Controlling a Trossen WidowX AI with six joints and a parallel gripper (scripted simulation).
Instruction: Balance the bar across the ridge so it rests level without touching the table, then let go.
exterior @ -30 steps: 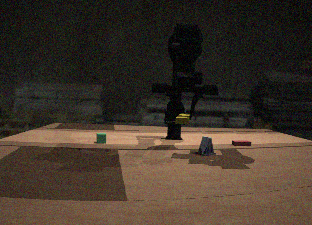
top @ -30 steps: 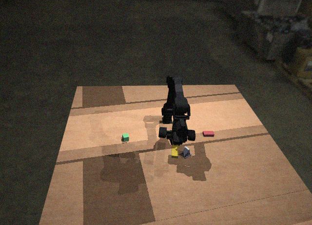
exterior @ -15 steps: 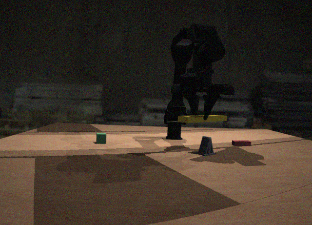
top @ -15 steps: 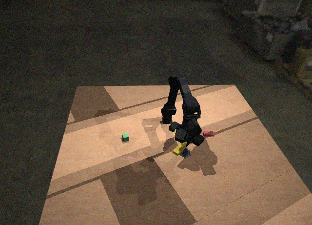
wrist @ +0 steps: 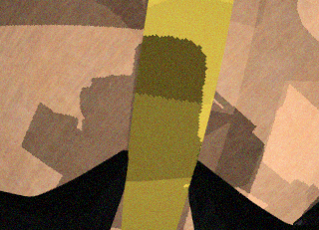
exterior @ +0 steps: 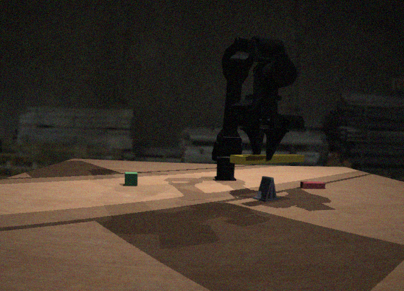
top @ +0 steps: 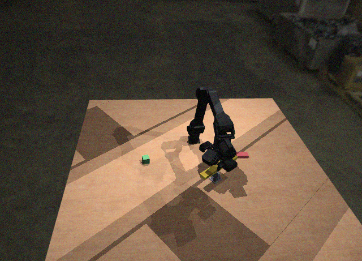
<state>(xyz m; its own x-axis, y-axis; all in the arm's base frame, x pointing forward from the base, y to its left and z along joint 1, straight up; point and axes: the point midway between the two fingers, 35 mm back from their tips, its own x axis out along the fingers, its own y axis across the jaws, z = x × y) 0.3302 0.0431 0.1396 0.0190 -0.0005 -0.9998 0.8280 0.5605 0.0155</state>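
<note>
The yellow bar [exterior: 266, 158] was held level in the air, clamped between the fingers of the gripper [exterior: 262, 156], above the grey ridge [exterior: 267, 189] and clear of it. A red block [exterior: 312, 184] was seen beyond the ridge on the table [exterior: 98, 196], and a green cube [exterior: 130, 178] well apart on the other side.

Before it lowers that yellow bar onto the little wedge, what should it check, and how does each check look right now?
1. Grip: the gripper is shut on the yellow bar. Ok.
2. Bar level: it looks horizontal in the exterior view. Ok.
3. Bar off the table: it hangs above the surface. Ok.
4. Bar over the grey ridge: the top view shows the bar above the ridge, but the exact crossing point is unclear. Cannot tell.
5. Ridge under the bar's middle: the wrist view hides the ridge. Cannot tell.
6. Green cube and red block out of the way: both sit apart. Ok.
</note>
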